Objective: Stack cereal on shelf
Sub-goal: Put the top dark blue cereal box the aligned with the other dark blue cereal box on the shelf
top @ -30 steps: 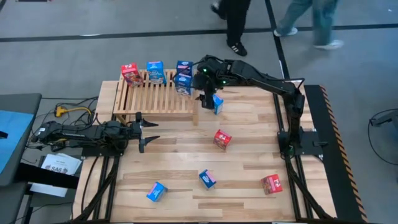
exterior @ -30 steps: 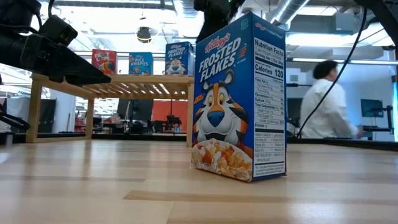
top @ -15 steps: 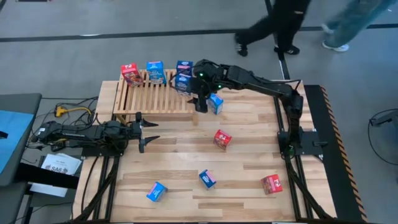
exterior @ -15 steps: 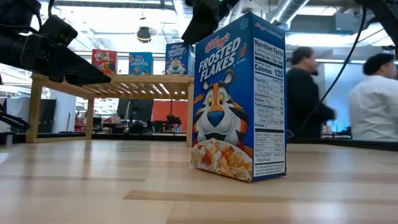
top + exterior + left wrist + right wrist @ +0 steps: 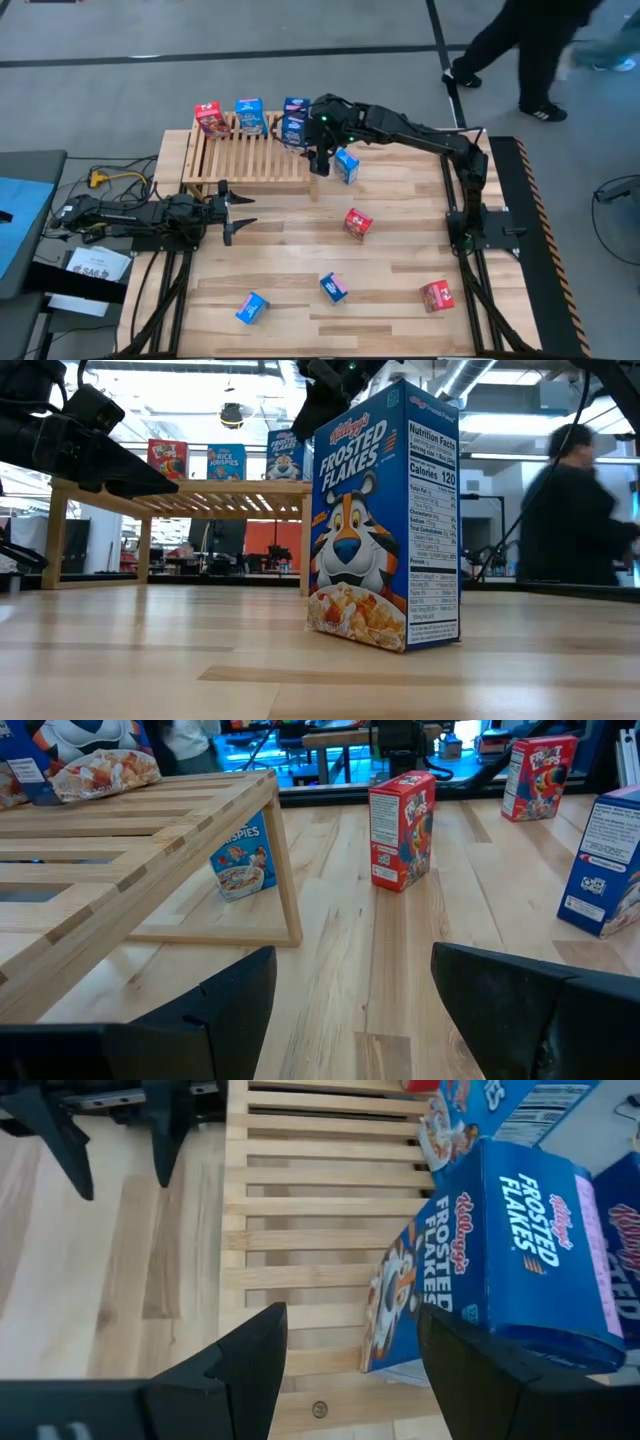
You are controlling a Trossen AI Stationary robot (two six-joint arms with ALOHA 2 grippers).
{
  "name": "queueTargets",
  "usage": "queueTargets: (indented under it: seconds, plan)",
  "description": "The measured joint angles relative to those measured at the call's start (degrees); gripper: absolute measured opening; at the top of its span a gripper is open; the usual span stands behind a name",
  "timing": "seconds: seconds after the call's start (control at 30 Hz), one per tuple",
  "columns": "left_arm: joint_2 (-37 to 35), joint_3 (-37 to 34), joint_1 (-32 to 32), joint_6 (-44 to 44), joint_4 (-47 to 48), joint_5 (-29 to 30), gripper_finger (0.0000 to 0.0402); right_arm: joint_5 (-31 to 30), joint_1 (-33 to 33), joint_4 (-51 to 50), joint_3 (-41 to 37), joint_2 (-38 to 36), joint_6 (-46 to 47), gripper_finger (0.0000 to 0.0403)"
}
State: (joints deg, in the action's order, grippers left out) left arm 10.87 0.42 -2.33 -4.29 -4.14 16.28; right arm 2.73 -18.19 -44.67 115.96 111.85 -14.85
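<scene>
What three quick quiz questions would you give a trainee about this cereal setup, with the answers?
1. True or false: the jaws of the left gripper hold a box.
2. How many cereal boxes stand on the shelf?
3. The right gripper hovers by: A the shelf's right end; B the left gripper.
Key: 1 false, they are open and empty; 2 four; 3 A.
</scene>
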Motion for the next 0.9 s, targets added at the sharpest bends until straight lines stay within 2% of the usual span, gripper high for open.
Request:
queueTargets:
  seconds: [0.9]
  plan:
    - [0.00,-0.02,0.00,0.00,0.02,0.00,0.0258,-1.13,1.60,-3.01,0.07,-1.35,1.44,0.0249]
